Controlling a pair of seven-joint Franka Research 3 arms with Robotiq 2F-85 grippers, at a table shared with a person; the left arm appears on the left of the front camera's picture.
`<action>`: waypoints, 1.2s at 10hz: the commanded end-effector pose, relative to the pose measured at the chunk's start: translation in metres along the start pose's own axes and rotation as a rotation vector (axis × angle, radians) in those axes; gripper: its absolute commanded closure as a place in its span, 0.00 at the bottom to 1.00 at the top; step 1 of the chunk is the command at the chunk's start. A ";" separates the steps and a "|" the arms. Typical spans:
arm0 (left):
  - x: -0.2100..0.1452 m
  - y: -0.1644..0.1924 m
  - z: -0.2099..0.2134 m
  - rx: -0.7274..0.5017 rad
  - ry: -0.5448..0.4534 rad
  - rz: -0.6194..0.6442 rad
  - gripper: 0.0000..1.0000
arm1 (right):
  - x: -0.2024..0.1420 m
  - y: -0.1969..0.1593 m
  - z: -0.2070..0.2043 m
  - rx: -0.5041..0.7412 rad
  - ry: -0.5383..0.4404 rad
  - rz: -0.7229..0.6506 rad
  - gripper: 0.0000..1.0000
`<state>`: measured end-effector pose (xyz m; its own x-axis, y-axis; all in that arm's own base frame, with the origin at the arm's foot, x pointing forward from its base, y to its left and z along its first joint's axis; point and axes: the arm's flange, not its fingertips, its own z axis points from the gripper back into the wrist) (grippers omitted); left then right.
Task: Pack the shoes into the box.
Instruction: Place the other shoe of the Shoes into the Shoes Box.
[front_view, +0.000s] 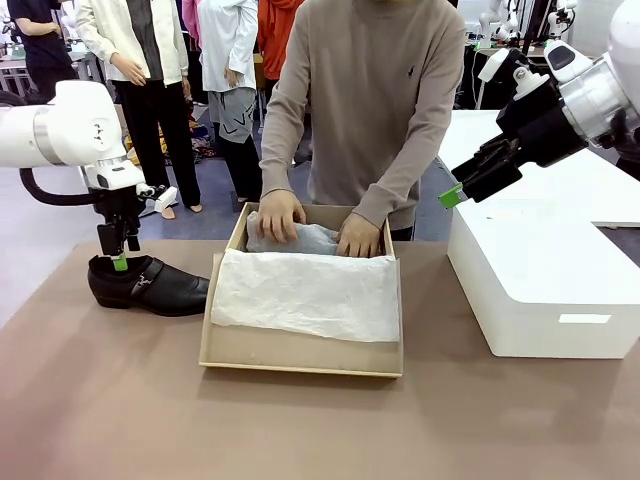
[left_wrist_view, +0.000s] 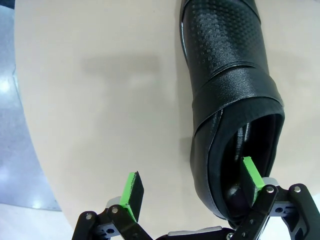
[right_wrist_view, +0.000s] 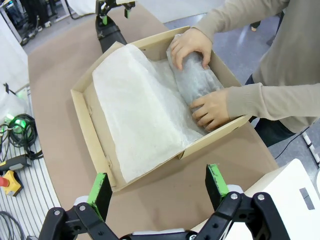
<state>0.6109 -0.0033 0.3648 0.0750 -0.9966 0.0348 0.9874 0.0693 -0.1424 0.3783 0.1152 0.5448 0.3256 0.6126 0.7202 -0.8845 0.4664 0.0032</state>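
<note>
Open left tool (front_view: 119, 263) straddles the collar of the glossy black leather shoe (front_view: 150, 285), left of the tan cardboard shoebox (front_view: 300, 358); right tool (right_wrist_view: 159, 189) also open.

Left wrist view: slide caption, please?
Open left pincer straddles the collar of the black shoe, one finger inside.

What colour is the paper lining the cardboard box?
White, crinkled tissue paper; clearest in the right wrist view.

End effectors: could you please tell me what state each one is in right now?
Left end effector: open, straddling the rim of the shoe.
Right end effector: open, holding nothing.
</note>
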 end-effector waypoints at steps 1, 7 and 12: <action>-0.002 0.005 -0.001 -0.012 0.010 0.014 0.00 | 0.001 -0.002 -0.001 0.012 -0.025 0.008 0.00; -0.005 0.012 -0.023 -0.014 0.004 -0.027 0.00 | 0.001 -0.002 -0.001 0.012 -0.025 0.008 0.00; -0.008 0.016 -0.031 -0.040 -0.002 -0.051 0.20 | 0.001 -0.002 -0.001 0.012 -0.025 0.008 0.00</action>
<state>0.6165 0.0010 0.3295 0.0484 -0.9980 0.0411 0.9830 0.0403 -0.1790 0.3783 0.1152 0.5448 0.3256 0.6126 0.7202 -0.8845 0.4664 0.0032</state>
